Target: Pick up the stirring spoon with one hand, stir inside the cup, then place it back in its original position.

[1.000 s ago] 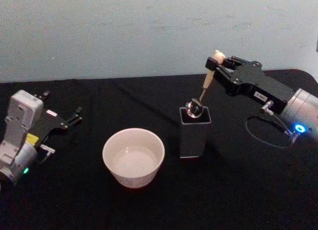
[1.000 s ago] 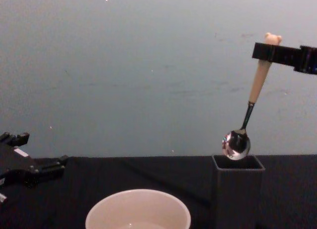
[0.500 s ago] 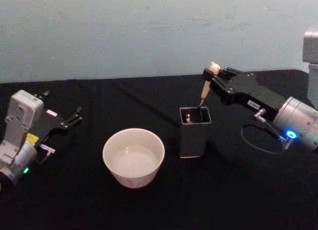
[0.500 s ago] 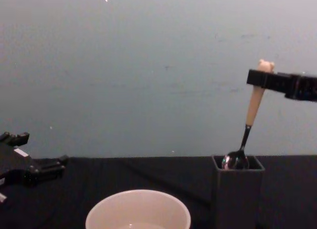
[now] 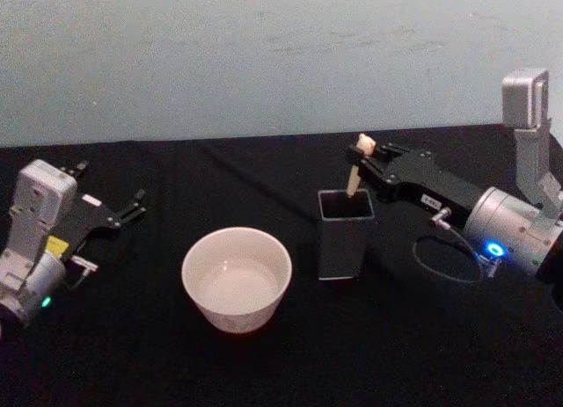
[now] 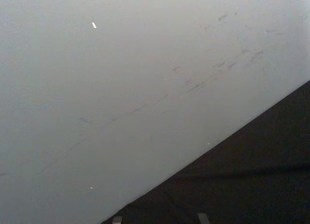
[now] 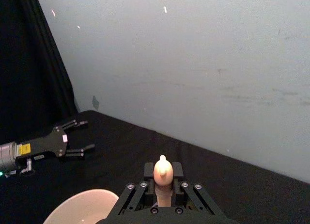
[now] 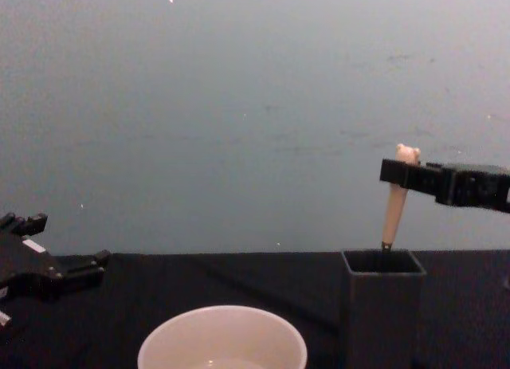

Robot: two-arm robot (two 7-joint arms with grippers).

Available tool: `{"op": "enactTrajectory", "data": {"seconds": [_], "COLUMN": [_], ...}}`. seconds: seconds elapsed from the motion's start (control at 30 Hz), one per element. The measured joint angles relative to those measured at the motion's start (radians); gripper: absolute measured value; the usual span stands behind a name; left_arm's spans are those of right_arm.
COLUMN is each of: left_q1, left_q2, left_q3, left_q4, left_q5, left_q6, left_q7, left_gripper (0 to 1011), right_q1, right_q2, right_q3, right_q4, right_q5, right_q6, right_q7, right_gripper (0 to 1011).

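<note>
The stirring spoon (image 5: pixel 355 171) stands in the dark grey square holder (image 5: pixel 344 236), only its beige handle and bear-head knob (image 8: pixel 407 153) showing above the rim; the bowl is hidden inside. My right gripper (image 5: pixel 363 163) is shut on the handle just below the knob, seen also in the right wrist view (image 7: pixel 163 195) and the chest view (image 8: pixel 398 174). The cream-white cup (image 5: pixel 236 278) sits left of the holder on the black table. My left gripper (image 5: pixel 134 205) rests open at the far left, away from both.
A black cloth covers the table (image 5: pixel 264 363), with a pale blue-grey wall behind. A cable (image 5: pixel 444 258) hangs in a loop from the right arm. The left arm's grey body (image 5: pixel 35 240) lies at the left edge.
My right gripper has come down with the spoon: its bowl, which hung above the holder's rim, has sunk inside the holder. The left arm has stayed still.
</note>
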Motion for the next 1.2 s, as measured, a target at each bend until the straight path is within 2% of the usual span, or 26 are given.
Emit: {"op": "enactTrajectory", "data": {"seconds": [0.53,0.93,1.2], "left_q1": [0.000,0.000,0.000], "left_q2": [0.000,0.000,0.000], "left_q3": [0.000,0.000,0.000], "left_q4": [0.000,0.000,0.000], "left_q5": [0.000,0.000,0.000], "left_q6": [0.000,0.000,0.000], "left_q7": [0.000,0.000,0.000], "left_gripper": [1001,1001,1001], "right_q1": [0.012,0.010,0.002], "right_q2": [-0.025,-0.029,-0.034], "right_q3": [-0.014,-0.012,-0.002], "right_q4": [0.063,0.069,0.071], "right_q5": [-0.008,-0.004,0.014], "right_q6": [0.019,0.036,0.052], "right_q7": [0.005,-0.003,-0.019], "right_gripper": [218,221,218]}}
